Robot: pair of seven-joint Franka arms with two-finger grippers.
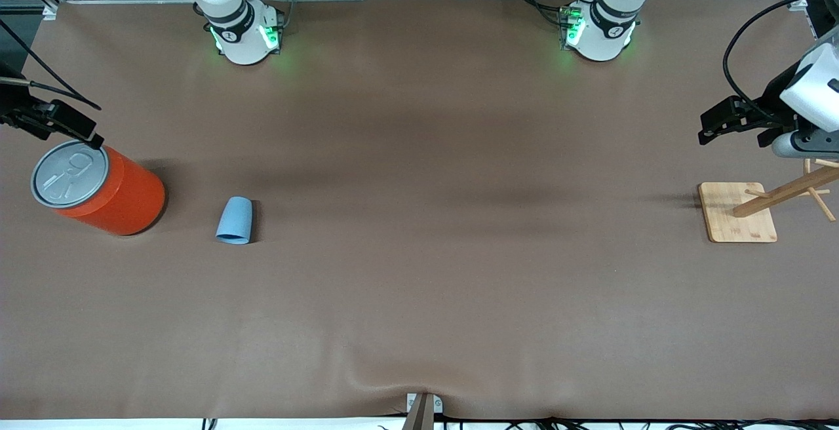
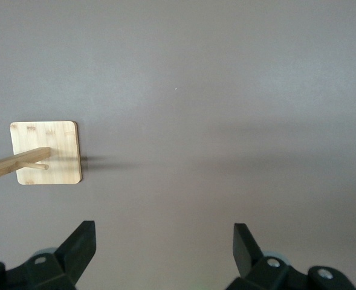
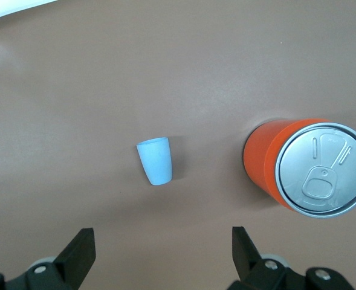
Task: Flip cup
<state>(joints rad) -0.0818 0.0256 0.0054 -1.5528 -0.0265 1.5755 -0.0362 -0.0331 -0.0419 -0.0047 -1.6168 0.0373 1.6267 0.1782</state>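
Observation:
The small light blue cup (image 1: pixel 234 220) lies on its side on the brown table, its wider open end toward the front camera, beside the orange can. It also shows in the right wrist view (image 3: pixel 155 161). My right gripper (image 1: pixel 78 130) is up in the air over the can's rim at the right arm's end of the table, open and empty (image 3: pixel 163 237). My left gripper (image 1: pixel 731 130) hangs over the left arm's end of the table above the wooden stand, open and empty (image 2: pixel 164 232).
A large orange can (image 1: pixel 105 193) with a grey lid (image 3: pixel 298 166) stands near the cup. A wooden peg stand on a square base (image 1: pixel 737 212) sits at the left arm's end (image 2: pixel 48 152). The table's edge runs along the front.

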